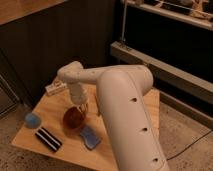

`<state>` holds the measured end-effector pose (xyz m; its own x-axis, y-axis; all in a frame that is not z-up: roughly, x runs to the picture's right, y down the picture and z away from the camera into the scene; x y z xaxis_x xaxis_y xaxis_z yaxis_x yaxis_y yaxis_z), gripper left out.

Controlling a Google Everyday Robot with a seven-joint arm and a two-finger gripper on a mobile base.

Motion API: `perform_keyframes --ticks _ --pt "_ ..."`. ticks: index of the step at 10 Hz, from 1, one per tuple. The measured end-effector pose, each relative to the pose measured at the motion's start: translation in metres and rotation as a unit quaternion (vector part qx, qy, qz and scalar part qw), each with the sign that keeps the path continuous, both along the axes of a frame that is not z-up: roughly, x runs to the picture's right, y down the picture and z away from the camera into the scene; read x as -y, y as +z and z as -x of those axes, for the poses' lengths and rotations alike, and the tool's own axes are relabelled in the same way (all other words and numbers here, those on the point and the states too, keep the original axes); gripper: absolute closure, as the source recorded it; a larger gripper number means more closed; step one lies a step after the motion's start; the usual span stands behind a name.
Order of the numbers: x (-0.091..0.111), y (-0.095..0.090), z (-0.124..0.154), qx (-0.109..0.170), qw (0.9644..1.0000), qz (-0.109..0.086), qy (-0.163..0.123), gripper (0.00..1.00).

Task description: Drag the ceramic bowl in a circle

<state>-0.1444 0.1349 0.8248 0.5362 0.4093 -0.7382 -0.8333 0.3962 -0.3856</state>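
The ceramic bowl is a small glossy reddish-brown bowl on the wooden table, near its middle. My white arm reaches in from the lower right and bends down over it. My gripper hangs at the bowl's far right rim, seemingly touching it or dipping into it.
A small light-blue round object lies at the table's left corner. A black block with white stripes lies near the front edge. A blue rectangular sponge lies just right of the bowl. A small white box sits at the far edge. Metal rails run behind.
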Motion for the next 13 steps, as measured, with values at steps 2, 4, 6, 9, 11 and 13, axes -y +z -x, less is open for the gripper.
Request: perform_keyframes --ticks 2,4,6,9,11,13 --pt "-0.004 0.001 0.023 0.024 0.9997 0.004 -0.004 1.00" --pt "-0.005 0.004 0.046 0.043 0.9990 0.005 -0.009 1.00" --pt "-0.003 0.007 0.065 0.058 0.9982 0.005 -0.013 1.00" --pt "-0.003 0.014 0.091 0.073 0.9971 0.009 -0.020 1.00" --pt "-0.004 0.020 0.109 0.081 0.9964 0.012 -0.022 1.00" --pt "-0.002 0.026 0.122 0.086 0.9959 0.011 -0.023 1.00"
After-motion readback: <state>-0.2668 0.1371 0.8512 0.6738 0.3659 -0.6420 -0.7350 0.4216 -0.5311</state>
